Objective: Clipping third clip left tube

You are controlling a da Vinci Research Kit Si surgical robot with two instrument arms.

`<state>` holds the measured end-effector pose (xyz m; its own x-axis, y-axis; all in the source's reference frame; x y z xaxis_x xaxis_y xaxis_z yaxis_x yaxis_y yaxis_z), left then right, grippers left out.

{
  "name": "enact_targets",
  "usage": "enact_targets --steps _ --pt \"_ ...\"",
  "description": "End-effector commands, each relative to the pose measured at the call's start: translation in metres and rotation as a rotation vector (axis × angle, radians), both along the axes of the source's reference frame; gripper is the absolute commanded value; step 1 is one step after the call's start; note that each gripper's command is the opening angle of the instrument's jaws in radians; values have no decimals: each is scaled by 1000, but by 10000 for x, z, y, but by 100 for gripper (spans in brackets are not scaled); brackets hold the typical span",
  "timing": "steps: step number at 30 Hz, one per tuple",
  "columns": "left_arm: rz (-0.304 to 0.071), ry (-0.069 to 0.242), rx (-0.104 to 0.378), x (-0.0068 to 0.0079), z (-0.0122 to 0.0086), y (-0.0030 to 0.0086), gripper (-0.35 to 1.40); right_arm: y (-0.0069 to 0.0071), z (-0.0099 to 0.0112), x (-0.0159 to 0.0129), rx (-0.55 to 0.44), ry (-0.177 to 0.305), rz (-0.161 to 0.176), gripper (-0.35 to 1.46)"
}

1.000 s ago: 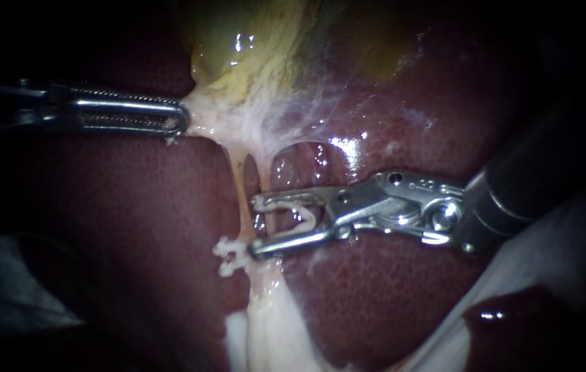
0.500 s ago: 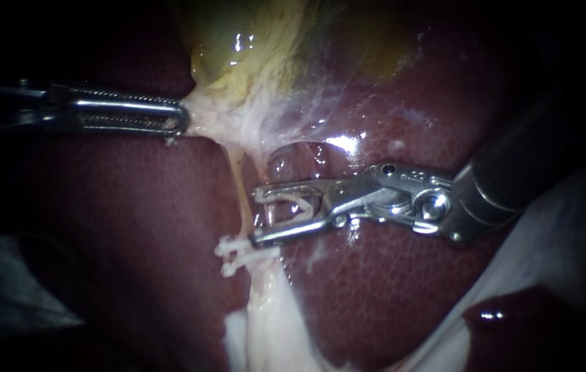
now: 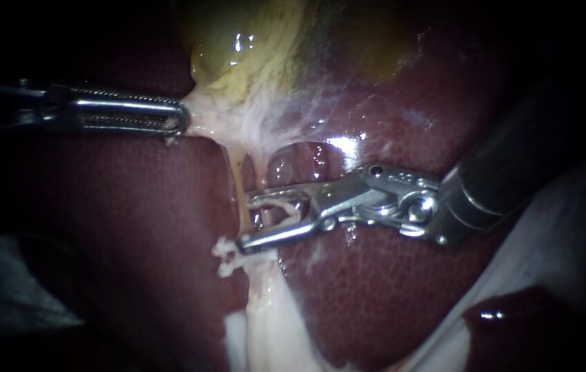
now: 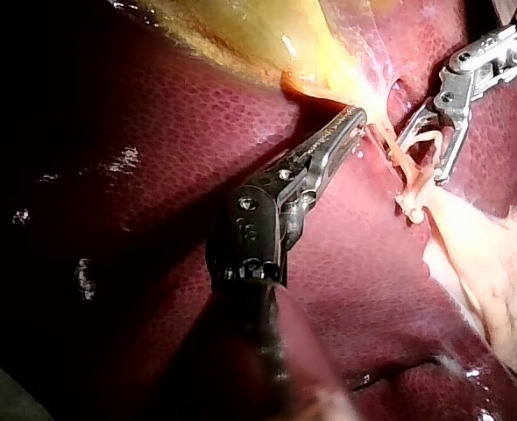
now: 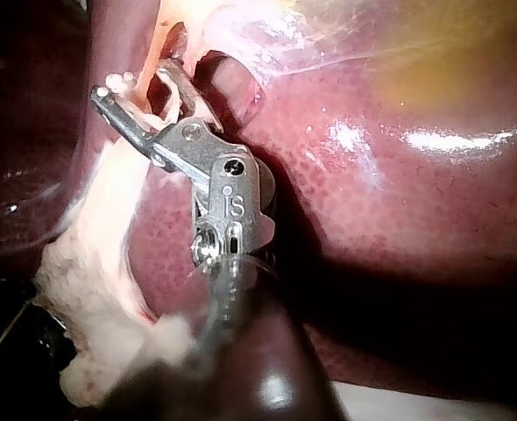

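The left tube [image 3: 236, 182] is a thin, yellowish, glistening strand. It runs down from the pale tissue under the gallbladder [image 3: 251, 48], across the dark red liver [image 3: 134, 227], and into a broad band of whitish tissue [image 3: 265, 324] below. A narrow dark slit separates it from a pinker strand [image 3: 263, 189] just beside it.

The right instrument [image 3: 246, 222] reaches in across the liver. Its jaws stand apart, one above the other, with a white clip [image 3: 294, 209] seated between them, its legs running along them out to the tips. The tips reach the left tube, and the lower one crosses in front of it. The tube is not squeezed, and I cannot tell how far into the gap it sits. In the left wrist view, orange strands pass through the gap between these jaws.

Just under the lower jaw, two lower clips [image 3: 227, 255] already sit across the tube, white with knobbed ends, close together and jutting out to the left.

The left instrument [image 3: 175, 118] lies level, well above. Its ridged jaws are closed on the pale tissue at the gallbladder's narrow end, and that tissue looks stretched taut towards them.
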<state>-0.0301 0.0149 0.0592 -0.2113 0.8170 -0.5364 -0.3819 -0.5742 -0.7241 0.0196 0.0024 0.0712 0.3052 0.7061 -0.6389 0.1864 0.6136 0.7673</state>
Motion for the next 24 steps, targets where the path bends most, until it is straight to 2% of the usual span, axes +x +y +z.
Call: enact_targets --steps 1,16,24 --pt "0 0 0 0 0 0 -35 0 1 2 -2 0 0 50" --pt "-1 1 0 -1 0 0 -35 3 -6 35 13 32 27 50" --pt "-1 1 0 -1 0 0 -35 18 -21 31 26 42 50 50"
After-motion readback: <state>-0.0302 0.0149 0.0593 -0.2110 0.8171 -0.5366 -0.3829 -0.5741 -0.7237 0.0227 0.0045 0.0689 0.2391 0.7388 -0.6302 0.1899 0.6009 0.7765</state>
